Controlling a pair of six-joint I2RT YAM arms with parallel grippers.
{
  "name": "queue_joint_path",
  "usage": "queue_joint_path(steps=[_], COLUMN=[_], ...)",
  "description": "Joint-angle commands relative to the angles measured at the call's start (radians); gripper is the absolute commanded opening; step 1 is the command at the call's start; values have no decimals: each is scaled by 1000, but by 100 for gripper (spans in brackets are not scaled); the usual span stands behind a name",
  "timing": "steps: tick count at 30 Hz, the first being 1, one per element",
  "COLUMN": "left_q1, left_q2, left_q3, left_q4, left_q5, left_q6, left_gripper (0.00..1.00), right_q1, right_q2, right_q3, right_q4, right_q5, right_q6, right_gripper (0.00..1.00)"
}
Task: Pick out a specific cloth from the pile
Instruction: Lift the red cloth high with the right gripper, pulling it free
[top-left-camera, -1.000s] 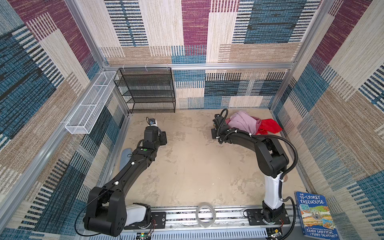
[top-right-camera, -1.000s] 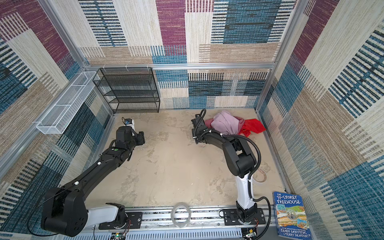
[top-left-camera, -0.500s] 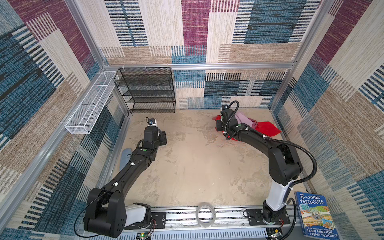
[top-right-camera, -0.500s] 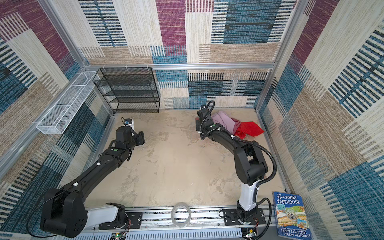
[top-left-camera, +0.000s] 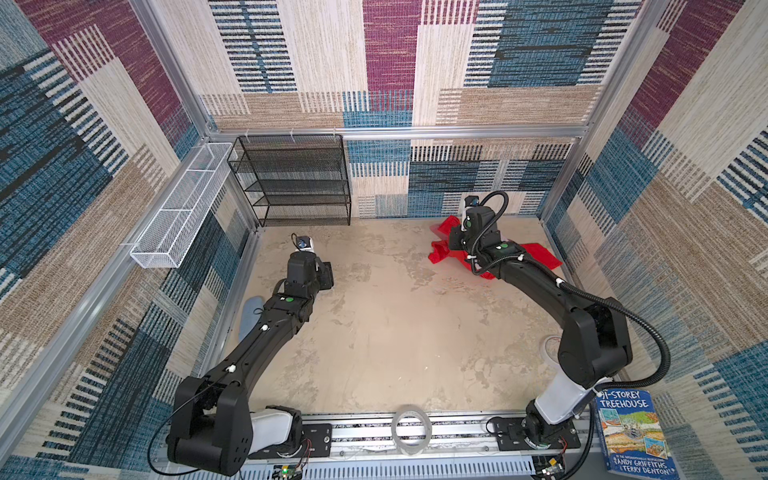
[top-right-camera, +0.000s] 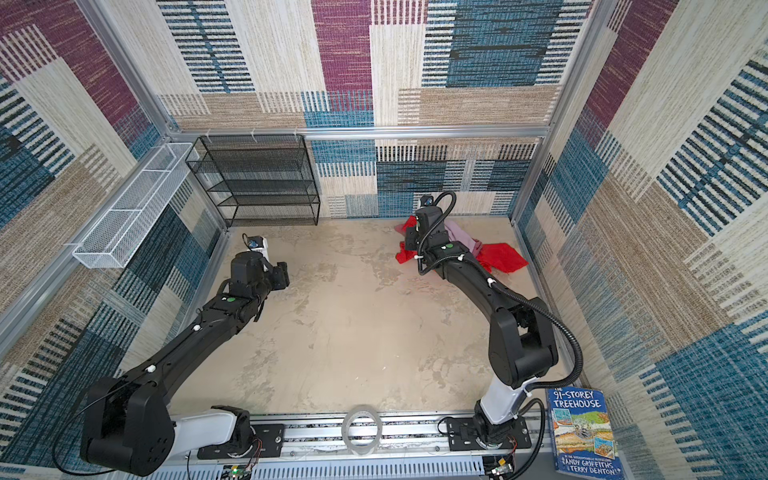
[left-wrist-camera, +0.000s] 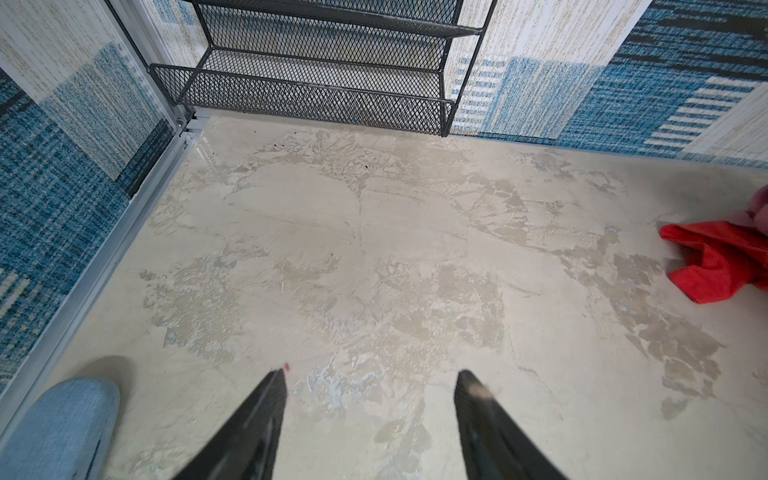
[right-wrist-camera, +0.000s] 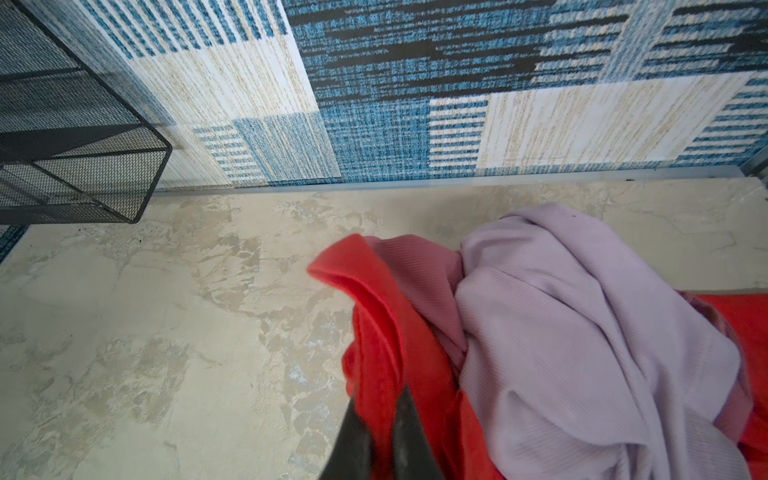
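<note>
Right gripper (right-wrist-camera: 384, 419) jaws pinch the red cloth (right-wrist-camera: 386, 332); left gripper (left-wrist-camera: 370, 376) jaws gape, well apart.

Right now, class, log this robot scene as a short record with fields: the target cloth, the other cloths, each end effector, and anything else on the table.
target cloth: red cloth, partly under the pile's other cloths, near the back right corner
other cloths: lilac cloth heaped on top; rose-pink cloth between it and the red fold
right end effector: shut on a fold of the red cloth
left end effector: open, holding nothing, above the bare table
other items: black mesh shelf at the back wall; pale blue rounded object at the left edge
</note>
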Motion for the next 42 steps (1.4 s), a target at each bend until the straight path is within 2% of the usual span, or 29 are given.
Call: queue_joint_path(steps=[1, 42], left_q1=[0, 0], left_q2=[-11, -44], left_q3=[6, 1], left_q4=[-5, -22], left_q5=[0, -7], left_q6=[-20, -22], left_gripper=[68, 68], right_q1=[-14, -166], right_q2=[-32, -166], right_q3=[8, 141], right_q4=[34, -17], right_q5=[-37, -123], right_q6=[19, 37], right_gripper=[0, 0])
